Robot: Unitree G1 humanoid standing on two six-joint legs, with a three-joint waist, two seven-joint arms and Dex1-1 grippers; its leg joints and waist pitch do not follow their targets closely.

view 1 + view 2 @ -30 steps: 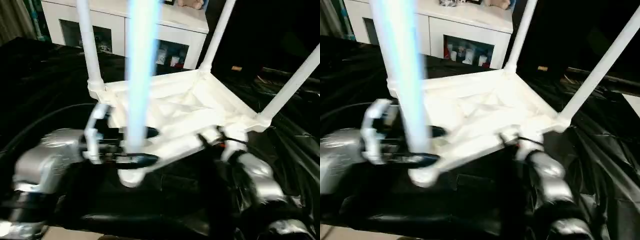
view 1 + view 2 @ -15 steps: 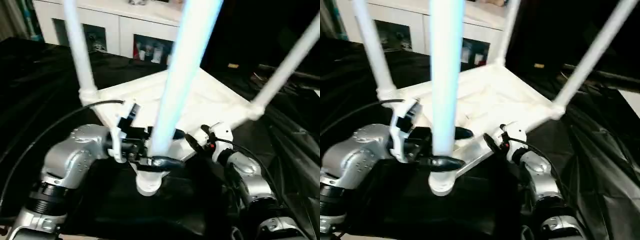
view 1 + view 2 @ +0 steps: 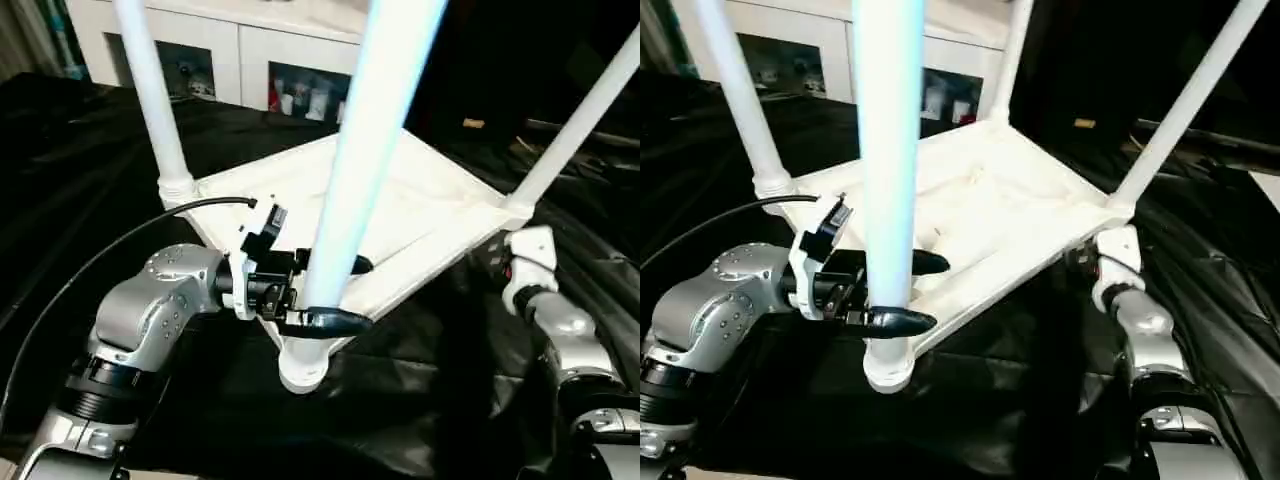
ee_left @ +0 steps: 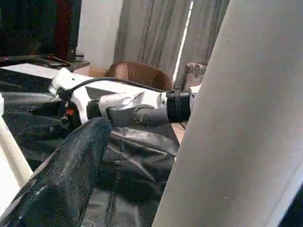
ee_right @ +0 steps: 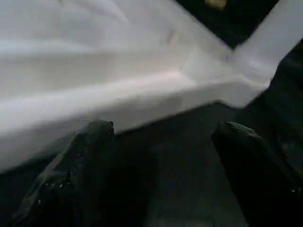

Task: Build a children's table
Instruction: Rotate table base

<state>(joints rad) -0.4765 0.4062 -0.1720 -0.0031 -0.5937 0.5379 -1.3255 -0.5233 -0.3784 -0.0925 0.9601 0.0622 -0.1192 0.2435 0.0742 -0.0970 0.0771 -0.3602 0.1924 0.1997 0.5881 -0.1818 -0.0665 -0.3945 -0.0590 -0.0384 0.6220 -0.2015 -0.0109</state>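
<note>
The children's table (image 3: 400, 215) lies upside down on the black-cloth work table (image 3: 90, 180), its ribbed underside facing up and its four white legs rising steeply out of the corner sockets, splaying a little outward toward the top. One corner of the top points at the robot, so the long axis of the top runs diagonally away, from the near corner toward the far right.

The nearest leg (image 3: 365, 150) stands in the near corner socket (image 3: 303, 365). The left gripper (image 3: 890, 292) straddles this leg just above the socket, its two black fingers (image 3: 335, 322) spread wide with the tube between them; one lies in front of the leg and one behind it, and whether they press on it cannot be told.

To the right, the right gripper (image 5: 161, 165) has its fingers spread and empty, close to the right-hand edge of the tabletop near the right corner leg (image 3: 575, 130) but not touching it.

Farther back stands a white cabinet (image 3: 250, 60) with glass doors; small items sit on its shelves, too small to identify.
</note>
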